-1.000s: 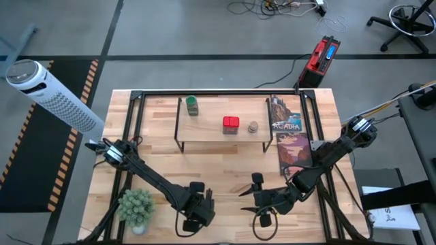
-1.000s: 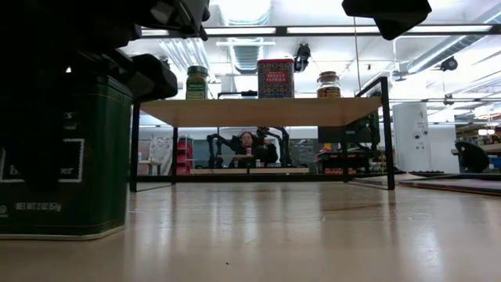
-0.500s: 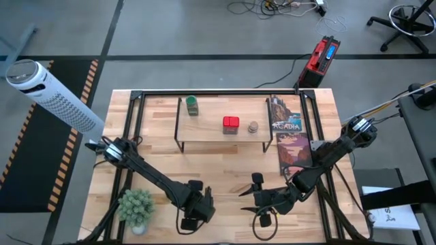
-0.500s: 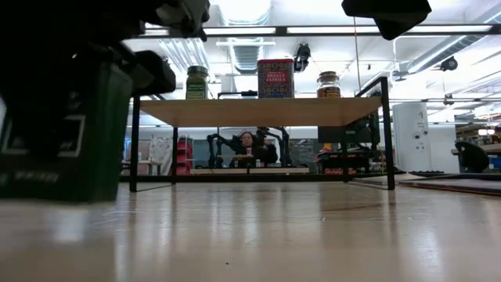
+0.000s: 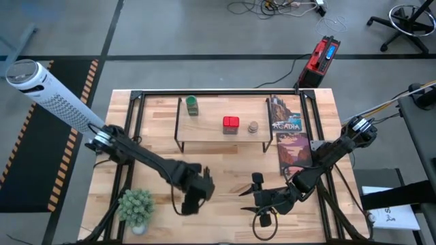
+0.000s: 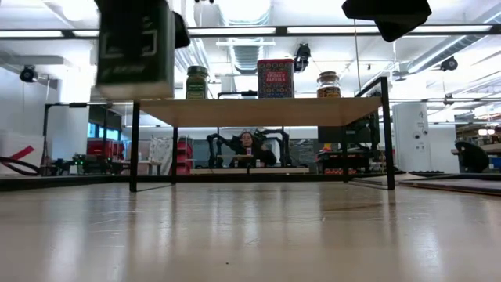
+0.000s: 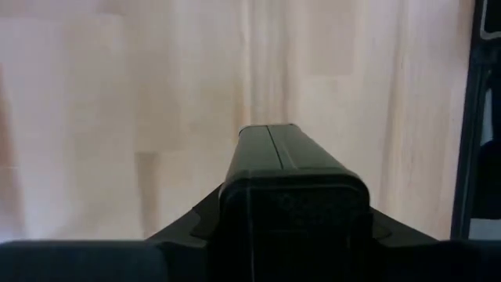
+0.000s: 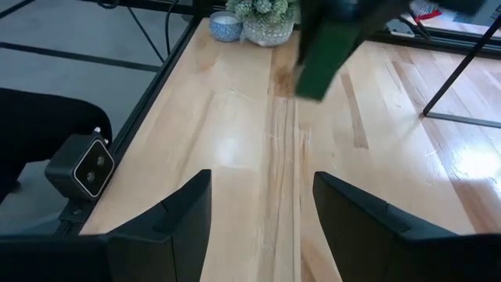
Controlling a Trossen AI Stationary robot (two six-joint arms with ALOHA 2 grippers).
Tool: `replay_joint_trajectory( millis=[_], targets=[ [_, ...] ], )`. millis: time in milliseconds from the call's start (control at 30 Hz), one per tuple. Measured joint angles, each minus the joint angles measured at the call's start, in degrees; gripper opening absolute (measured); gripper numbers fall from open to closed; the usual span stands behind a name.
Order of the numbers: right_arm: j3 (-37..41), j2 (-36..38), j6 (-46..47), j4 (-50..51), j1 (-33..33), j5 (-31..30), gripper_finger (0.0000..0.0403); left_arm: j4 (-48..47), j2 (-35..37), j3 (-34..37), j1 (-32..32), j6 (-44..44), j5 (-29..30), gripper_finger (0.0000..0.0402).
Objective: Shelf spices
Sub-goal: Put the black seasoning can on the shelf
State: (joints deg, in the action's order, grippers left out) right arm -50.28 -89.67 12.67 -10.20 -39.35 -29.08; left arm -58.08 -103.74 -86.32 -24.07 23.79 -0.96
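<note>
The dark green square tin (image 6: 137, 47) hangs in the air at the near left, and my left gripper (image 5: 193, 197) is shut on it from above. The right wrist view shows the tin (image 8: 325, 51) well above the tabletop. The wooden shelf (image 5: 211, 133) stands at the far middle of the table. On it stand a green-capped jar (image 5: 193, 105), a red tin (image 5: 231, 124) and a tan jar (image 5: 253, 127). My right gripper (image 8: 262, 219) waits open at the near middle, over bare wood. My left gripper pinches the tin's upper end (image 7: 235, 205) between its two fingers, one on each opposite side. The fingers come from above and point steeply down. The tin hangs below them, roughly upright and clear of the table.
A small potted plant (image 5: 136, 206) stands at the near left corner. A book (image 5: 289, 139) lies right of the shelf. Black frame bars (image 5: 218, 92) run around the table. Bare wood lies between the grippers and the shelf.
My left gripper has risen and gone toward the table's far edge, carrying the green tin. The tin stood on the table a second ago and now hangs clear of it, about level with the shelf board in the low view.
</note>
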Motion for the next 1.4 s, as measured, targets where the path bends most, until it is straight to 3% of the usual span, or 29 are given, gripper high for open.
replay_joint_trajectory(
  millis=[400,633,1100,1400],
  targets=[
    [0.7,0.0,0.2,-1.1,0.0,0.0,0.0199,-3.3,12.4,0.0,11.0,-6.3,4.6,0.0130],
    [0.9,0.0,0.3,-1.0,0.0,-0.1,0.0199,-3.6,15.5,0.0,15.6,-11.8,7.1,0.0130],
    [0.9,0.0,0.2,-1.0,0.0,-0.7,0.0199,-7.7,15.3,-0.8,22.9,-18.7,7.1,0.0130],
    [0.9,0.0,-0.5,-1.1,0.0,-1.0,0.0199,-17.4,9.6,-12.8,24.1,-26.2,10.5,0.0130]
  ],
)
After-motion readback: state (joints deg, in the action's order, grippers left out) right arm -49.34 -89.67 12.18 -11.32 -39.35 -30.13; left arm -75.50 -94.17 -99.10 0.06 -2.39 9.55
